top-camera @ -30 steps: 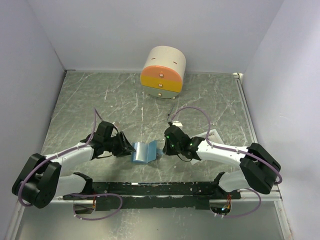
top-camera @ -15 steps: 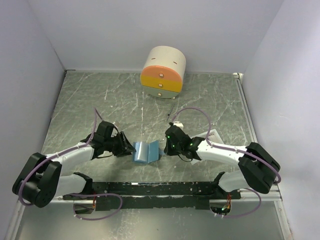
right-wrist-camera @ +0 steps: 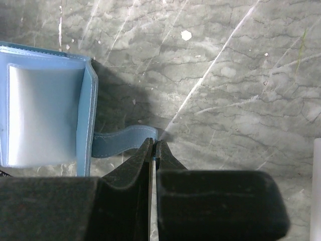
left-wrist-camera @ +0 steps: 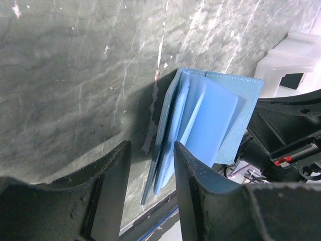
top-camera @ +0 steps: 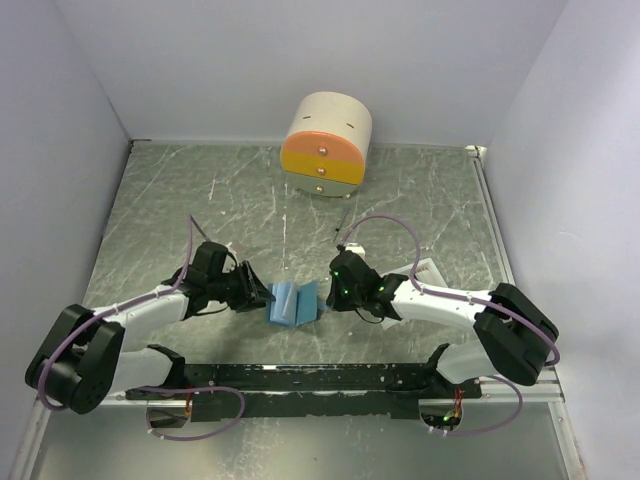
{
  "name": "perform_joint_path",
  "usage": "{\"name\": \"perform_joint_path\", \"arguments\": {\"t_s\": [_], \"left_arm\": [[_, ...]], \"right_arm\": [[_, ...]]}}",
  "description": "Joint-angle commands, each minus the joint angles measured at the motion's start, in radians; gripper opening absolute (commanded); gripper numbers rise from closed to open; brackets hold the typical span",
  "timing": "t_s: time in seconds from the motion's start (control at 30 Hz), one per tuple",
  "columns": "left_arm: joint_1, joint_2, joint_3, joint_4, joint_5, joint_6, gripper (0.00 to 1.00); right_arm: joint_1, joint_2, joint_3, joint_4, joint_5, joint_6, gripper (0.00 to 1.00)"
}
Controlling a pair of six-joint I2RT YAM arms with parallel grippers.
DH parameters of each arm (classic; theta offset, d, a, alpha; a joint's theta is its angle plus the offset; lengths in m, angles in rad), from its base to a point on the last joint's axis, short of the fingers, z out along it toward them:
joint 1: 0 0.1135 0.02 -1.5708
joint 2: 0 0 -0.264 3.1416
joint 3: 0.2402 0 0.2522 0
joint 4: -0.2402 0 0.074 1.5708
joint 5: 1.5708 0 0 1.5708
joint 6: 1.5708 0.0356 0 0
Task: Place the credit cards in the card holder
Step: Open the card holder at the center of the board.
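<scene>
The light-blue card holder (top-camera: 291, 303) stands half-folded on the table between my two grippers. In the left wrist view the card holder (left-wrist-camera: 205, 120) shows its inner flaps edge-on. My left gripper (left-wrist-camera: 150, 165) is open, with the card holder's near edge lying between its fingers. My right gripper (right-wrist-camera: 154, 146) is shut on the end of the card holder's darker blue tab (right-wrist-camera: 120, 141). The card holder (right-wrist-camera: 45, 110) lies to the left of that gripper, with a whitish inner pocket showing. From above, the left gripper (top-camera: 256, 294) and the right gripper (top-camera: 324, 298) flank it. No credit cards are in view.
The round cream drawer box (top-camera: 326, 145) with orange and yellow fronts stands at the back centre. A corner of the white tray (top-camera: 429, 270) shows behind my right arm. A black rail (top-camera: 300, 378) runs along the near table edge. Walls close in the left, back and right.
The card holder's halves are about as far apart as before, so it looks about as wide from above. The left gripper has barely moved. The right gripper has stayed on the tab.
</scene>
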Motion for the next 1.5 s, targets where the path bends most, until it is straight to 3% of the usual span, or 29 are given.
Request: {"name": "perform_joint_path", "arguments": {"t_s": [0.0,0.27,0.63,0.7,0.87,0.97,1.13,1.27,1.47], "left_arm": [[-0.006,-0.081,-0.012,-0.015,-0.002,-0.011,0.52],[-0.007,-0.094,-0.028,0.055,0.043,-0.015,0.58],[-0.006,-0.031,-0.026,0.093,0.044,0.007,0.48],[-0.007,-0.038,-0.038,0.110,0.050,0.002,0.43],[-0.007,-0.036,-0.057,0.146,0.077,-0.011,0.16],[-0.007,-0.055,-0.041,0.106,0.085,-0.012,0.07],[-0.007,-0.139,0.022,-0.069,0.030,0.010,0.07],[-0.007,-0.180,0.108,-0.284,-0.097,0.057,0.07],[-0.011,-0.177,0.154,-0.389,-0.147,0.076,0.07]], "right_arm": [[-0.004,-0.012,-0.002,0.027,-0.014,-0.008,0.00],[-0.005,-0.053,0.005,0.033,-0.034,-0.012,0.00],[-0.004,-0.012,-0.008,0.035,-0.016,-0.009,0.00],[-0.004,-0.008,-0.008,0.036,-0.015,-0.010,0.00],[0.000,0.011,0.008,0.032,-0.025,-0.038,0.00],[0.015,0.020,0.069,-0.059,-0.003,-0.031,0.08],[0.024,-0.043,0.138,-0.130,-0.028,-0.006,0.28],[0.059,-0.080,0.179,-0.113,-0.058,0.030,0.30],[0.115,-0.041,0.208,0.013,-0.122,0.067,0.31]]}}
